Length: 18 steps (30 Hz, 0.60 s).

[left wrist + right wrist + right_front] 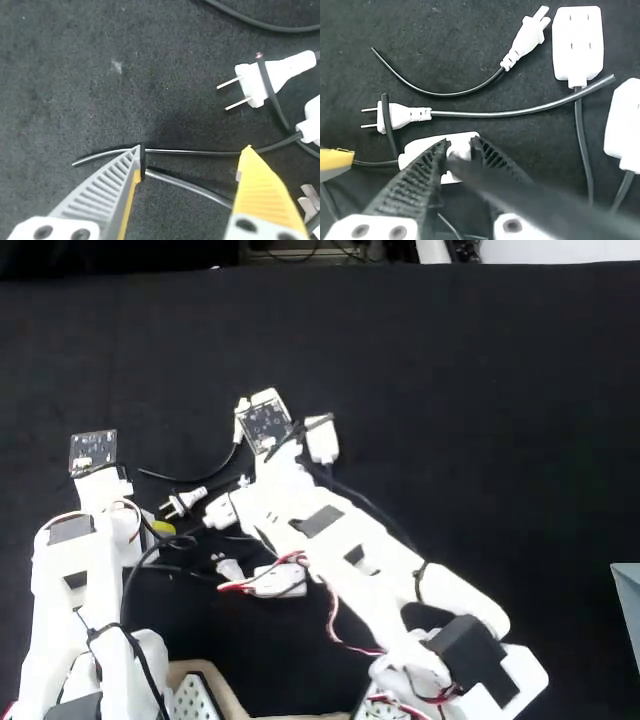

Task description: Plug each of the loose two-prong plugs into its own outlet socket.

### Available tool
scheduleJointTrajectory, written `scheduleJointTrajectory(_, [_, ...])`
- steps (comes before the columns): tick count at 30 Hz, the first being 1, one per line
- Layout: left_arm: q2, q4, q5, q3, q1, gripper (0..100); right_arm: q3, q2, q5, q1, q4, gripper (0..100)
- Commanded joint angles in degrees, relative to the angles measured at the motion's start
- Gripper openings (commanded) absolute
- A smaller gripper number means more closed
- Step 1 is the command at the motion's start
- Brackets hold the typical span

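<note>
White plugs (400, 116) and outlet sockets (578, 42), black cords (520, 111), black tabletop (480, 370), ribbed grey-and-yellow fingers (260, 185).

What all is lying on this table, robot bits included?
Cloth: one, black, under everything.
Two-prong plugs: three, white, loose on the cloth.
Outlet sockets: four, white, beside the plugs.
Cables: several, black, from plugs and sockets.
Box: one, pale blue-grey, at the right edge.
Arms: two, white, side by side.
Left gripper: one, grey and yellow, open over a cable.
Right gripper: one, black, at one of the sockets.
</note>
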<state>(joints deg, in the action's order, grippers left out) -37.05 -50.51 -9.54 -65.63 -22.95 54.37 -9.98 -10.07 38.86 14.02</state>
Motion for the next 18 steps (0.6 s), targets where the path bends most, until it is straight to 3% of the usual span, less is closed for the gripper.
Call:
scheduleJointTrajectory(1, [-0.97,0.7,-0.35,0.22,-0.66,30,0.48,2.07,-0.62,2.29,2.11,1.2])
scheduleJointTrajectory(12, [-0.97,0.7,-0.44,0.22,-0.57,30,-2.33,-1.36,-0.44,2.29,14.24,1.2])
scheduleJointTrajectory(18, [-0.97,0.7,-0.53,0.22,-0.48,30,-3.3,-1.27,1.49,2.29,15.74,1.2])
